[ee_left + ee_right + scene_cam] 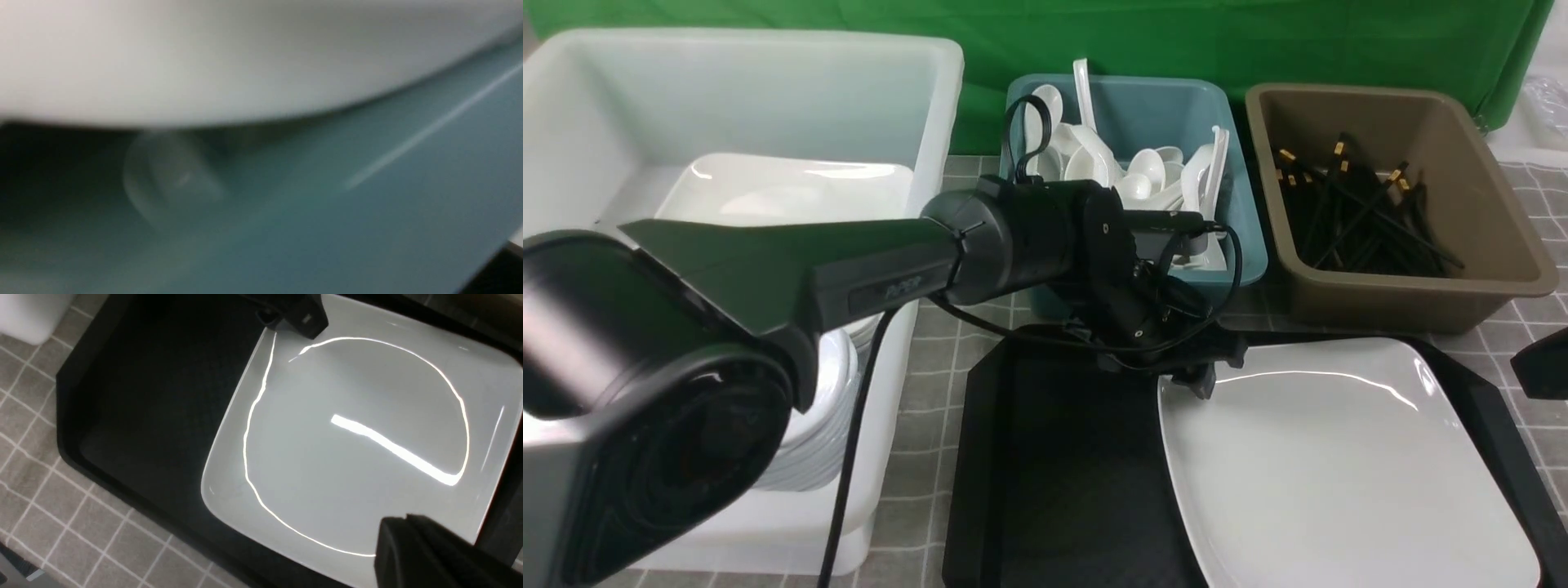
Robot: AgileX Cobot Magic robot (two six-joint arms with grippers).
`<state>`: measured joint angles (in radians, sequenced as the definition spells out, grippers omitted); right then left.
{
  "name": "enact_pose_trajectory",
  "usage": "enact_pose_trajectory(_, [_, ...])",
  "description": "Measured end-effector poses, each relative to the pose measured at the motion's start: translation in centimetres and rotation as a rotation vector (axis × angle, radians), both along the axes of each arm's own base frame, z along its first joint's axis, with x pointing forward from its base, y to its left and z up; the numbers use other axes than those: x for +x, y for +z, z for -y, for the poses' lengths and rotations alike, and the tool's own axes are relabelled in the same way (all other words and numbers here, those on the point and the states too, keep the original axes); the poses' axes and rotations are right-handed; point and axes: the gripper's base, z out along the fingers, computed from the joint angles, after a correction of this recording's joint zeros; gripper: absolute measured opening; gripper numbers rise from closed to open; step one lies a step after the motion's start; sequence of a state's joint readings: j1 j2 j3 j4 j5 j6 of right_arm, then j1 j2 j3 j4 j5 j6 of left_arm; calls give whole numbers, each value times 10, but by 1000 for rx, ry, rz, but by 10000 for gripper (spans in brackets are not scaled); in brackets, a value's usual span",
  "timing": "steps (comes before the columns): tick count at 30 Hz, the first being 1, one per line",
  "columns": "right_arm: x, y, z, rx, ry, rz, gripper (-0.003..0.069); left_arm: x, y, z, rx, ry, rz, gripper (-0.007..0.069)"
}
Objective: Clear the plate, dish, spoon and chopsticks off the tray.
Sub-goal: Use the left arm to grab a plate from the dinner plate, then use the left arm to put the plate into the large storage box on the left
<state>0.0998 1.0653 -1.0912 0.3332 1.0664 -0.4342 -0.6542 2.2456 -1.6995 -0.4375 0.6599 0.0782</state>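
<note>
Fingertips [304,316] of the left gripper [1194,377] sit at the far left corner of the plate [1339,474], with one dark finger lying over its rim. Whether they pinch the rim or merely touch it cannot be told, because the left wrist view is only a blur of white above teal. The large, glossy white rectangular plate lies flat on the right half of the black tray [1054,490], and the tray's textured base shows to its left. The left arm reaches in from the robot's left.

Behind the tray stand a teal tub [1241,245] heaped with white soup spoons [1135,175] and, to its right, a brown tub [1503,245] holding black chopsticks [1356,212] with gold bands. A big white tub [931,98] at the left holds white dishes [784,192].

The right gripper [1539,367] shows only as a dark shape by the tray's right side — its fingers are shut.
</note>
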Motion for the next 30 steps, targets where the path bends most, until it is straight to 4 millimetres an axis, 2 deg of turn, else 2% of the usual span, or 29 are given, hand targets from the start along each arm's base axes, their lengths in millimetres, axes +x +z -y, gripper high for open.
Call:
enact_pose_trajectory(1, [0, 0, 0, 1, 0, 1, 29, -1, -1, 0, 0, 1, -11, 201])
enact_pose_trajectory(2, [0, 0, 0, 1, 0, 1, 29, -1, -1, 0, -2, 2, -12, 201])
enact_pose_trajectory(3, [0, 0, 0, 1, 1, 1, 31, -1, 0, 0, -13, 12, -35, 163])
enact_pose_trajectory(7, [0, 0, 0, 2, 1, 2, 36, -7, 6, -2, -7, -3, -99, 162])
enact_pose_trajectory(10, [0, 0, 0, 3, 0, 3, 37, -13, 25, -4, -8, -27, -100, 137])
enact_pose_trajectory(15, [-1, 3, -2, 27, 5, 3, 37, -28, 91, -13, -65, -59, -19, 40])
enact_pose_trajectory(16, [-2, 7, -3, 37, 11, 6, 37, -33, 107, -17, -70, -69, 4, 32])
enact_pose_trajectory(19, [-7, 23, -6, 73, 27, 40, 37, -42, 137, -28, -54, -88, 71, 29])
enact_pose_trajectory(24, [-16, 53, -8, 125, 45, 137, 38, -53, 173, -48, 8, -71, 176, 29])
enact_pose_trajectory(30, [-20, 70, -12, 179, 67, 181, 38, -66, 205, -62, -20, -50, 239, 29])
